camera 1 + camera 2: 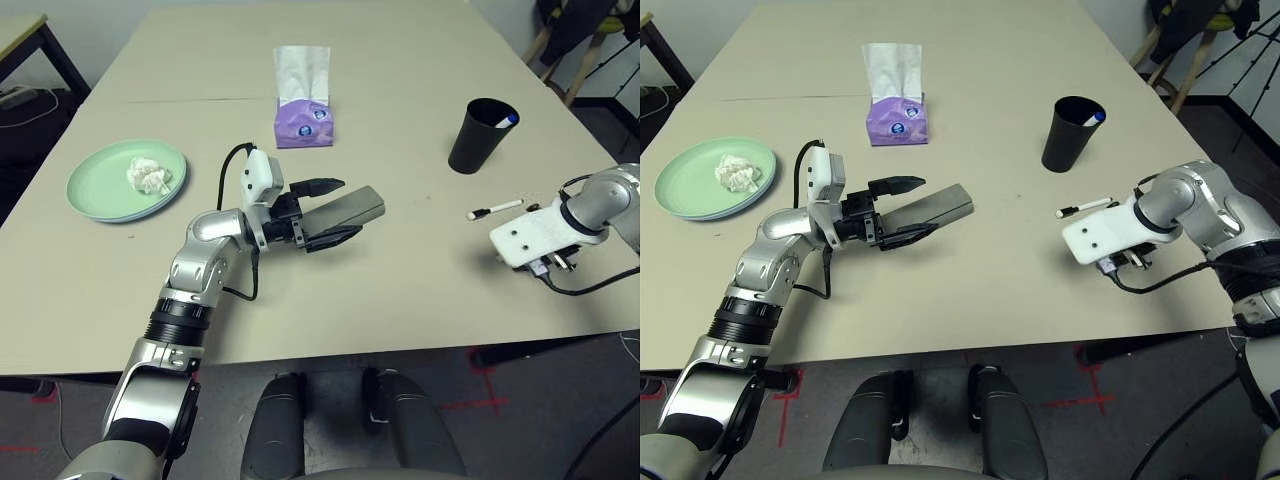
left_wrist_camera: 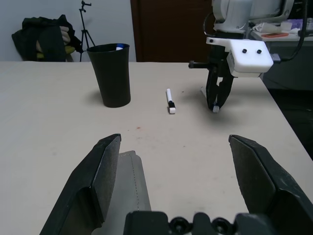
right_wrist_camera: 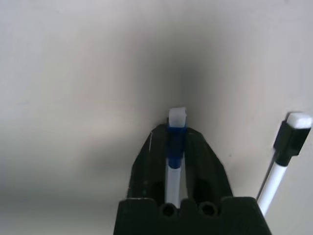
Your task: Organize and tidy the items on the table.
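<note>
Head view: tissue [image 1: 148, 176] already on the plate [image 1: 92, 190] at 9 o'clock, one pen in the cup [image 1: 480, 137] at 2, another pen [image 1: 494, 209] loose.

Left wrist: left gripper [image 2: 188, 188] gaping above the glasses case [image 2: 126, 196].

Right wrist: right gripper [image 3: 174, 147] clamped on a blue-banded pen [image 3: 175, 128], not cupped yet.

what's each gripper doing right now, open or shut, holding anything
Left gripper: open, its fingers above the grey glasses case, not clamped.
Right gripper: shut on a small white pen at the table.
</note>
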Robot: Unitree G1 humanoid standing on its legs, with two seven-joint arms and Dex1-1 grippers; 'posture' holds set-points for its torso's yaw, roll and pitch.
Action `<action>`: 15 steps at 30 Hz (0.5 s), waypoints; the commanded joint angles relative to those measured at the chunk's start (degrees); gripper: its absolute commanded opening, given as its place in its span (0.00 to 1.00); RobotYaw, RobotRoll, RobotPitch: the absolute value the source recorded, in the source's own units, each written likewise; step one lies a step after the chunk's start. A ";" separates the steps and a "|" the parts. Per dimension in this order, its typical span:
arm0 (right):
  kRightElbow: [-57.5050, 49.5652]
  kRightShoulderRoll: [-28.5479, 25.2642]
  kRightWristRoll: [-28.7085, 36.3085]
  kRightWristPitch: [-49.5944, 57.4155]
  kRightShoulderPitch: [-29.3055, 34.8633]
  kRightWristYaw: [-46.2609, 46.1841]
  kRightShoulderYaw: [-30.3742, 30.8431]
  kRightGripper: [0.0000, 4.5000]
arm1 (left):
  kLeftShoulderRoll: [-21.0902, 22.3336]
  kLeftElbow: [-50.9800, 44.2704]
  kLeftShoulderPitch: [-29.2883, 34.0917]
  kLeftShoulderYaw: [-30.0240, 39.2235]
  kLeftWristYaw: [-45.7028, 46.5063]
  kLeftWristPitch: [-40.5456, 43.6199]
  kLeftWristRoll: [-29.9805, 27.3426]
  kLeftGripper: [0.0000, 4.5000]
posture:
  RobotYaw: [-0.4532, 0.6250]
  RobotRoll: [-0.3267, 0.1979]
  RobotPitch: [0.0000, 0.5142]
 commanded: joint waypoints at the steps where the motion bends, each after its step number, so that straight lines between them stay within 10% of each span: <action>1: 0.14 0.08 1.01 0.46 -1.89 1.26 -0.69 0.07 | 0.25 -0.41 0.84 -0.26 -0.03 -0.31 0.44 1.00 | 0.48 0.62 0.32; 15: -5.29 3.19 16.50 28.86 -7.10 9.10 -8.78 0.07 | 0.87 -0.51 1.26 0.13 -0.02 -0.32 0.32 1.00 | 0.48 0.62 0.32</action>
